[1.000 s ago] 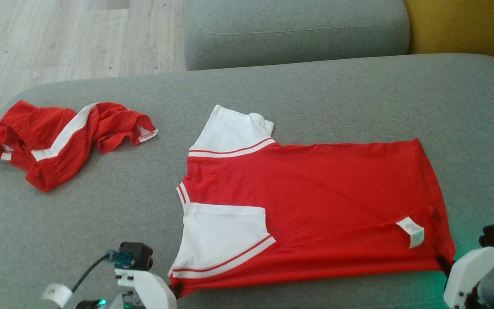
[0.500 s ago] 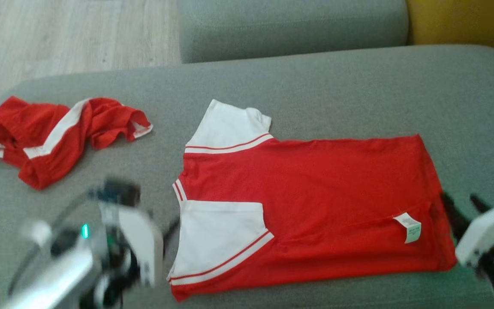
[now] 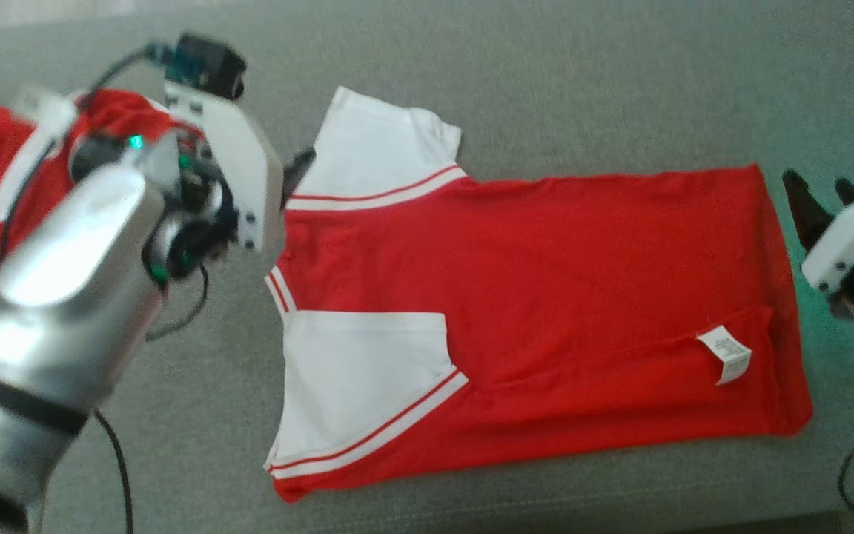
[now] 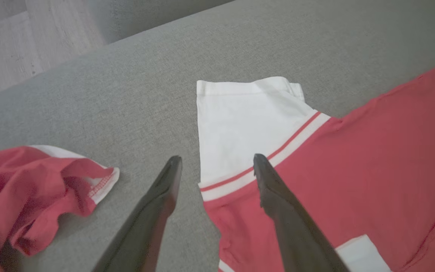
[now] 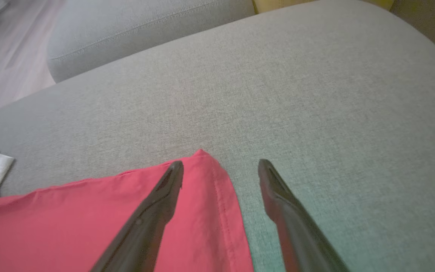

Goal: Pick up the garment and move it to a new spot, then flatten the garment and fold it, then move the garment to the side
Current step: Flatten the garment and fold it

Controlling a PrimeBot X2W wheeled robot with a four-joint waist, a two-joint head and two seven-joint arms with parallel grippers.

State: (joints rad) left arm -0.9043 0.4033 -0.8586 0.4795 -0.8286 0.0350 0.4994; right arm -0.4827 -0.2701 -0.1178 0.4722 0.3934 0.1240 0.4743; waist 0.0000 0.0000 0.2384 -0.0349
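The garment (image 3: 545, 297), a red shirt with white sleeves, lies flat on the grey sofa cushion (image 3: 545, 74), collar toward the robot's left. A second ago both hands sat at its near edge; now they are at the far edge, and the camera has tipped down. The left hand (image 4: 217, 162) is spread open astride the far sleeve (image 4: 247, 117), the right hand (image 5: 221, 164) open astride the far hem corner (image 5: 202, 158), neither gripping. A fold toward the robot looks likely next. The white care label (image 3: 726, 354) carries print too small to read.
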